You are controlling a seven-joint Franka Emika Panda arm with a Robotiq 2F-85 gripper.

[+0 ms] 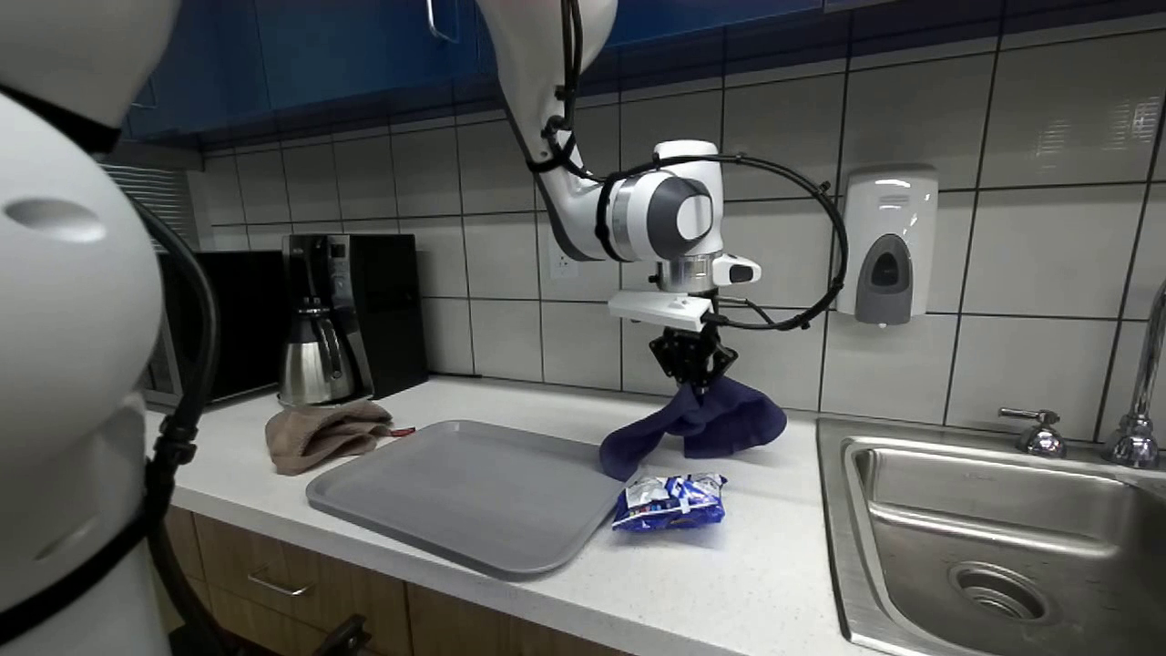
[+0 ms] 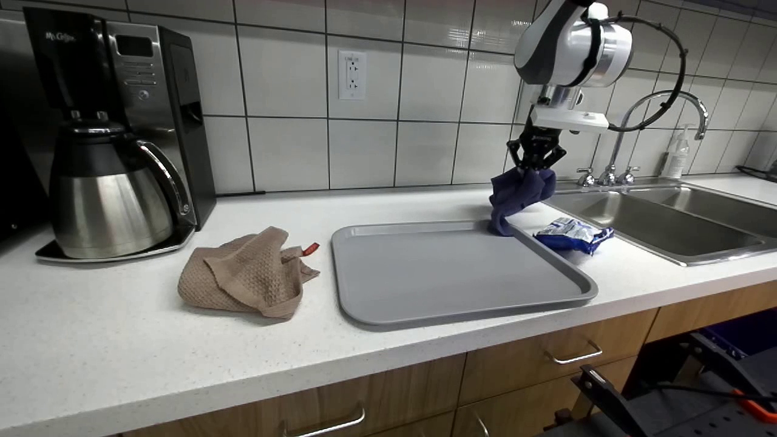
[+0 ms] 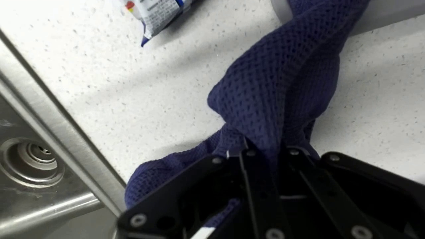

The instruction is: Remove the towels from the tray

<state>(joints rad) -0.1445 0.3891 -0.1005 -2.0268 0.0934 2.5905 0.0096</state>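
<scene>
Counter [image 2: 91,346] | one tray [image 2: 455,273] | one brown towel [image 2: 249,273] (crumpled) | end effector [image 1: 699,388] gripping one purple towel [image 3: 255,89]

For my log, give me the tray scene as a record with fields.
Gripper: closed on dark purple textured cloth towel
Held towel: one end over a corner of the grey rectangular tray
Brown textured cloth towel: crumpled on white speckled counter, off the tray
Blue-and-white plastic packet: on counter, between tray and stainless-steel sink
Remaining: get held towel clear of tray

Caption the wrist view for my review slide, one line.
Fingers pinch a purple towel whose end overlaps a corner of the gray tray; a packet and the sink lie nearby.
</scene>
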